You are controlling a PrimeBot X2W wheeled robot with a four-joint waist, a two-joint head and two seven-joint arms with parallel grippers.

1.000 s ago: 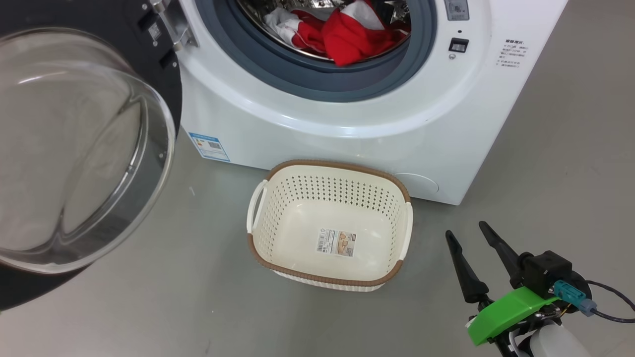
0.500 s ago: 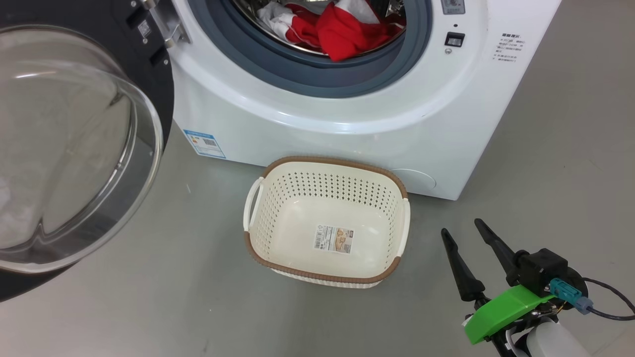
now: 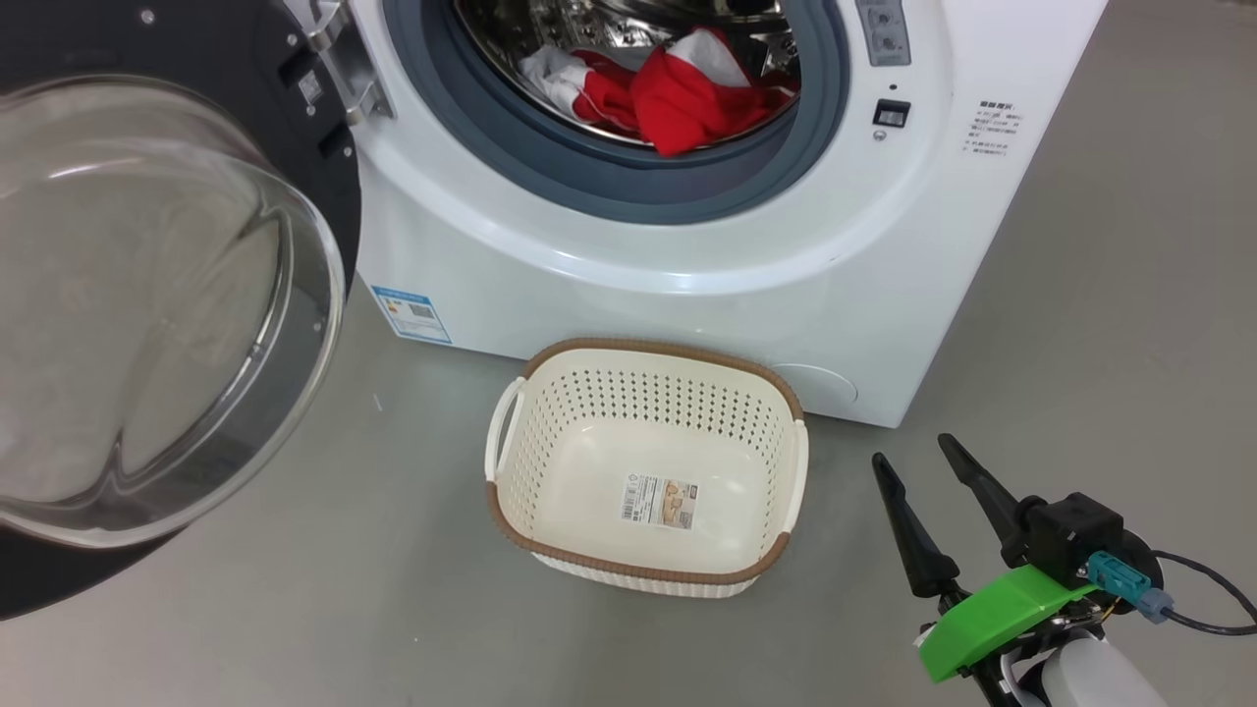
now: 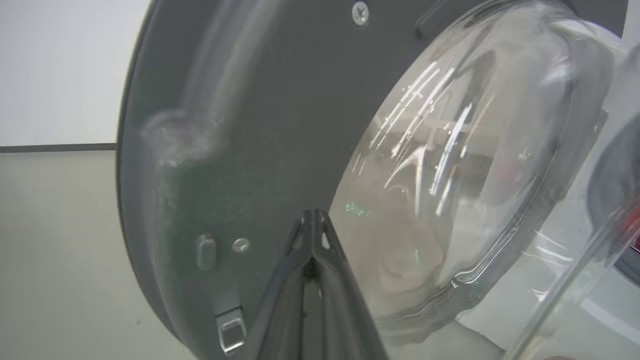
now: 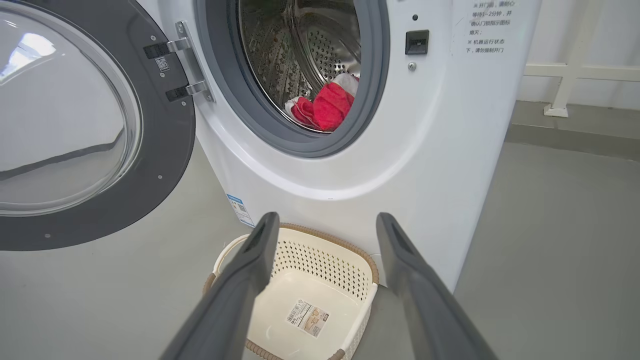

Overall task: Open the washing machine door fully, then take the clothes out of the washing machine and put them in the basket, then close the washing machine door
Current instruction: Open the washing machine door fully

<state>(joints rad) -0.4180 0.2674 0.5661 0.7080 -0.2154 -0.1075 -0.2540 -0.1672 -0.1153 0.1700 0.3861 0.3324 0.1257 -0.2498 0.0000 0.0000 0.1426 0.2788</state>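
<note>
The washing machine stands ahead with its door swung open to the left, the glass bowl facing me. Red and white clothes lie in the steel drum, also visible in the right wrist view as clothes. The cream basket sits on the floor in front of the machine, holding nothing. My right gripper hovers open to the right of the basket; its wrist view looks over the basket. My left gripper is shut, its tips at the door's dark inner face.
Grey floor spreads around the machine, with free room on the right. A blue label is on the machine's lower left front. A white rail runs along the wall behind on the right.
The whole head picture has shifted down a little, so the camera moved. The right gripper stays open in about the same place. The door stays open.
</note>
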